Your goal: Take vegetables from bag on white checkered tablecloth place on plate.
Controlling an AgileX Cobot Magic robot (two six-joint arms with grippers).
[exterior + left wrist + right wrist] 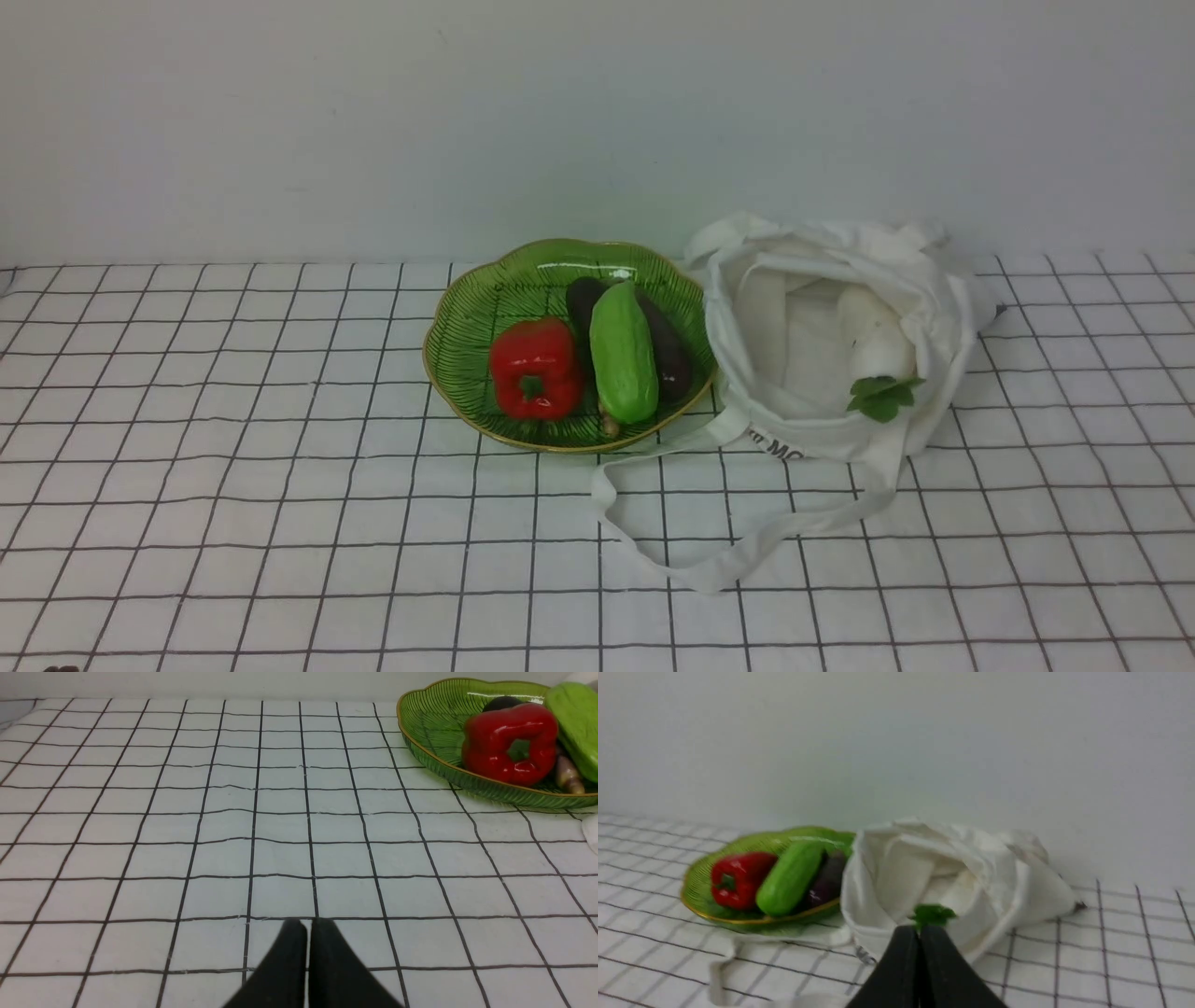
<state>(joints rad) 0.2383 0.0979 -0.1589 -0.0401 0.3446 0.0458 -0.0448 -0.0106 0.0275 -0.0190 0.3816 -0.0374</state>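
The green plate [467, 322] stands mid-table on the white checkered tablecloth [233, 485]. On it lie the light-green vegetable [623, 353], a red bell pepper [534, 367] and a dark eggplant [670, 353]. The white bag [920, 299] lies open to the plate's right, with the white radish [873, 331] and its green leaves [880, 396] inside. Neither arm shows in the front view. My left gripper [308, 926] is shut and empty above bare cloth, the plate [430, 723] far ahead. My right gripper [919, 931] is shut and empty, well back from the bag [1008, 877] and the leaves [933, 914].
The bag's long strap [709, 565] loops over the cloth in front of the plate and bag. A plain pale wall [597, 121] stands close behind them. Checkered cloth stretches left of the plate.
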